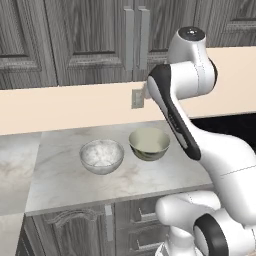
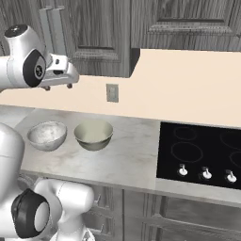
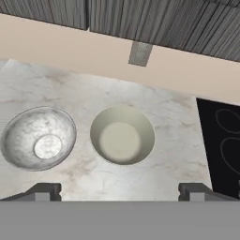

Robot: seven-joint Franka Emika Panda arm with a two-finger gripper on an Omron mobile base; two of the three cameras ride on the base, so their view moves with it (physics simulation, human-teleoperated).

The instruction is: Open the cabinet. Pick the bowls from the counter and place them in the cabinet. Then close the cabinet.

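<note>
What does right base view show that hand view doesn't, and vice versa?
Right base alone: the cooktop's three knobs, the drawer fronts below the counter, and the arm's wrist raised above the bowls. Hand view alone: the open claw looking down into both bowls. Shared: marble bowl, cream bowl, counter, wall outlet, cooktop.
</note>
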